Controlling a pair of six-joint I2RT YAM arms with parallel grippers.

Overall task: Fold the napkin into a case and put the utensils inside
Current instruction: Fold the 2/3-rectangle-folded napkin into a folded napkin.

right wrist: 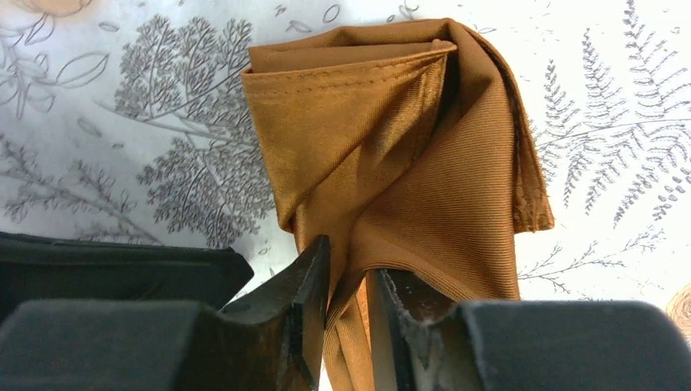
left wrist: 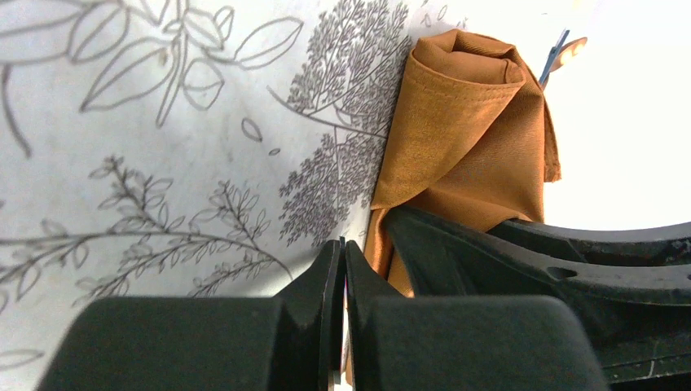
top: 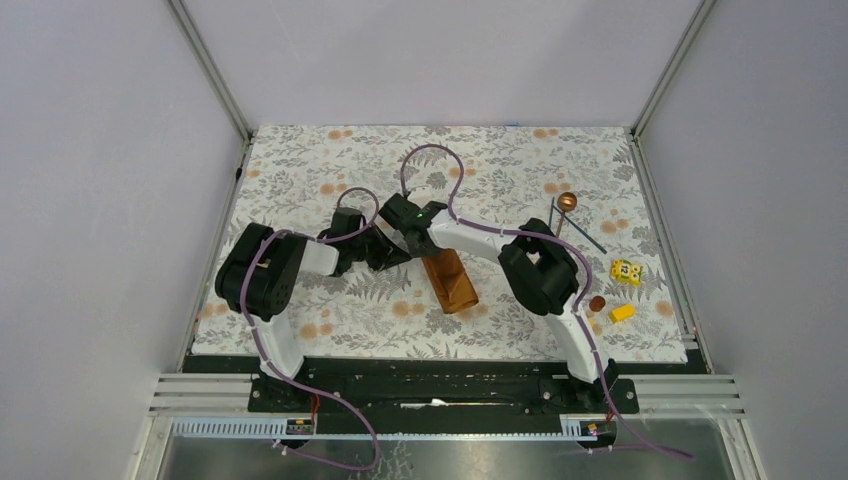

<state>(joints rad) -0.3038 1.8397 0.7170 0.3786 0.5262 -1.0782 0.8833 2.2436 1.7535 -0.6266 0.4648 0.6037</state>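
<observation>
Only the top view gives the whole layout. A narrow, folded, shiny orange-brown cloth napkin (top: 452, 285) is laid at an angle near the middle of the leaf-and-flower printed table cover (top: 300, 170), w/ both arms brought together at its far end. The L gripper (top: 380, 248) is set there from the left and the R gripper (top: 418, 238) from the right. The slim dark-handled utensils (top: 578, 222), one w/ a small round copper bowl, are seen crossed on the cover, well apart to the right of the napkin and outside it. Two small yellow blocks (top: 625, 270) and a tiny brown disc (top: 597, 303) are placed nearer the front right. Finger state can't be read from above and is given by the wrist views. In the R wrist view the R gripper (right wrist: 346, 285) is closed almost fully on a gathered fold of the napkin (right wrist: 407, 163). Cloth is seen btwn the pads, and folded layers w/ a stitched hem are fanned out beyond. In the L wrist view the L gripper (left wrist: 342, 257) is pressed tip to tip w/ only a hairline slit; whether cloth is nipped lower down can't be told. The napkin (left wrist: 456, 138) is found just beside it on the right, against the R gripper's black body. A rolled end is seen at the top, and a bit of the utensils (left wrist: 556, 53) is caught in glare past it.
</observation>
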